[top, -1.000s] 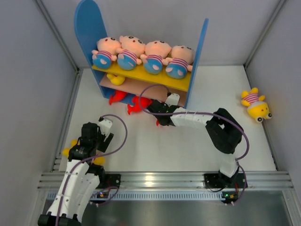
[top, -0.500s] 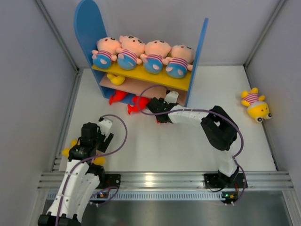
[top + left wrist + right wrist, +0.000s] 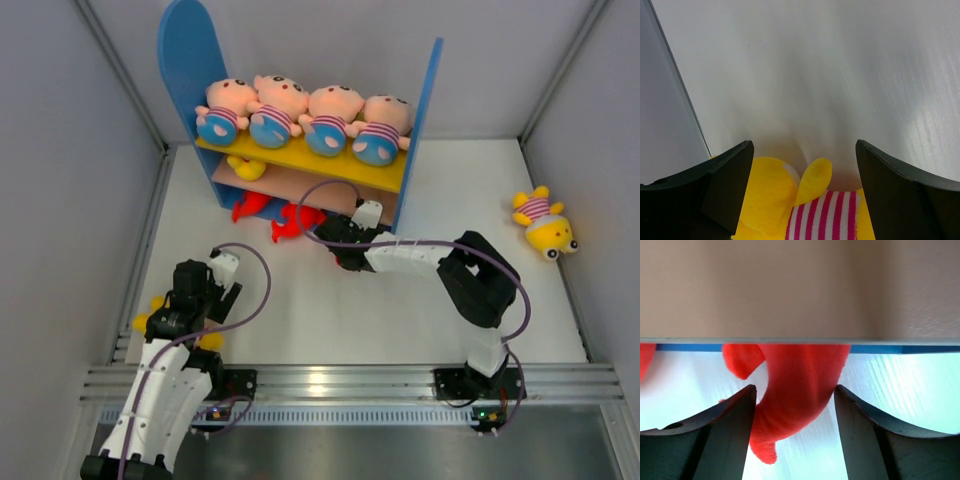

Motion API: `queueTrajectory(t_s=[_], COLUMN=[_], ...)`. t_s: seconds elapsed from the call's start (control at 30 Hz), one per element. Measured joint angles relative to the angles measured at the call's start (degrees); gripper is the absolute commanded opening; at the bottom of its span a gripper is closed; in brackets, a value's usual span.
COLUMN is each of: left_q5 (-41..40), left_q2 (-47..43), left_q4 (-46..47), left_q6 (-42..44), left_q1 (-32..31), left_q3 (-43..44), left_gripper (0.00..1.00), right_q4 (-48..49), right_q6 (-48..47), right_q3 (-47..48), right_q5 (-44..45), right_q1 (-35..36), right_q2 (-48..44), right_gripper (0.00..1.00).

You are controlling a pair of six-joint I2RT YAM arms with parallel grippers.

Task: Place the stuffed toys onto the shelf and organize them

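Observation:
The shelf [image 3: 185, 60] stands at the back, with several baby dolls [image 3: 300, 115] lined up on its yellow upper board. One yellow toy [image 3: 245, 168] lies on the lower board. Red sharks [image 3: 290, 220] lie at the shelf's foot. My right gripper [image 3: 335, 232] reaches in there. In the right wrist view it [image 3: 795, 387] is open, and a red shark [image 3: 795, 375] lies between its fingers under the tan board [image 3: 800, 290]. My left gripper [image 3: 190, 295] stands open [image 3: 804, 145] over a yellow toy in a striped shirt [image 3: 790, 200].
Another yellow striped toy [image 3: 545, 222] lies far right near the wall. Grey walls close in both sides of the white table [image 3: 330, 320]. A metal rail [image 3: 330, 380] runs along the near edge by the arm bases.
My right gripper has opened and is now closing around the red shark at the shelf's foot. The left arm has not moved.

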Motion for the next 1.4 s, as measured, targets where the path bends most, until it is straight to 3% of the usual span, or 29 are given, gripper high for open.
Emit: queueTrajectory(t_s=[0.1, 0.2, 0.3, 0.63, 0.7, 0.73, 0.83, 1.2, 1.4], left_q5=[0.0, 0.02, 0.0, 0.02, 0.02, 0.02, 0.02, 0.02, 0.02], left_q2=[0.0, 0.02, 0.0, 0.02, 0.02, 0.02, 0.0, 0.0, -0.02], left_q4=[0.0, 0.0, 0.0, 0.0, 0.0, 0.0, 0.0, 0.0, 0.0], left_q6=[0.0, 0.0, 0.0, 0.02, 0.04, 0.04, 0.11, 0.22, 0.39], left_q1=[0.0, 0.09, 0.11, 0.22, 0.24, 0.24, 0.24, 0.24, 0.24], left_q3=[0.0, 0.0, 0.0, 0.0, 0.0, 0.0, 0.0, 0.0, 0.0], left_gripper=[0.89, 0.89, 0.89, 0.89, 0.89, 0.89, 0.89, 0.89, 0.89], right_q4=[1.31, 1.62, 1.73, 0.59, 0.33, 0.33, 0.5, 1.95, -2.12], right_q6=[-0.26, 0.2, 0.79, -0.55, -0.92, -1.09, -2.75, -8.76, -12.52], right_q3=[0.0, 0.0, 0.0, 5.2, 5.44, 5.46, 5.49, 1.38, -2.14], right_q5=[-0.72, -0.92, -0.46, 3.5, 3.8, 3.96, 4.55, 3.43, 0.09], right_q1=[0.33, 0.59, 0.63, -0.11, -0.31, -0.39, -0.59, 0.07, 2.29], right_q2=[0.0, 0.02, 0.11, 2.54, 2.62, 2.69, 2.89, -2.49, -11.41], right_gripper=[0.55, 0.2, 0.0, 0.0, 0.07, 0.23, 0.57, 0.78, 0.79])
